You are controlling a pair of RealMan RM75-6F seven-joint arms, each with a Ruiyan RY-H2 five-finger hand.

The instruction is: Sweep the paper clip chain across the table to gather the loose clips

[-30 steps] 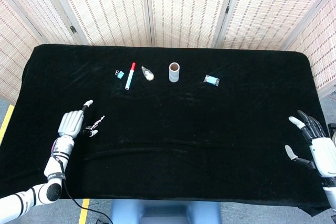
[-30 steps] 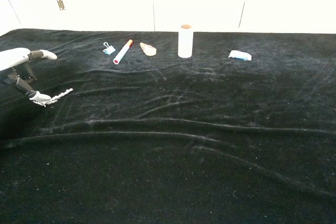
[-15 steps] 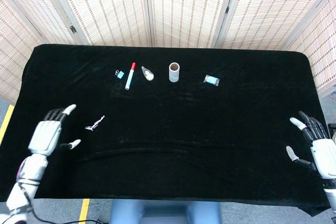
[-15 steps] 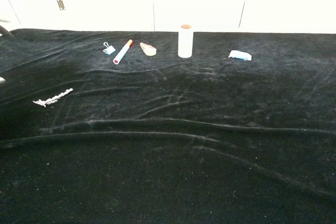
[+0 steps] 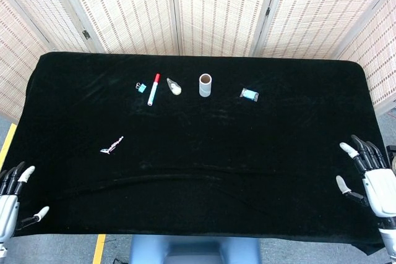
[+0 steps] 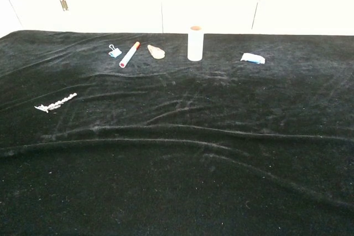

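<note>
Left hand [image 5: 8, 197] at 8 o'clock table edge, fingers spread, holds nothing. Right hand [image 5: 373, 177] at 4 o'clock, likewise splayed, empty. Paper clip chain [image 5: 112, 146] lies at 9 o'clock on black cloth [image 5: 247, 153], apart from both. Marker [image 5: 153, 89], cardboard tube [image 5: 205, 85] toward 12.

Staged lab: black-draped table [image 5: 247, 153] before woven folding screens [image 5: 216, 4].

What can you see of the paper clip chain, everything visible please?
The paper clip chain is a short, thin string of pale, silvery-looking links, too small to make out singly. It lies flat on the black cloth, slanting from near-left to far-right, on the robot's left side, nearer than the marker and binder clip. In the chest view it rests just past a fold in the cloth. Nothing touches it but the cloth; the left hand is well away at the table's near edge.
</note>
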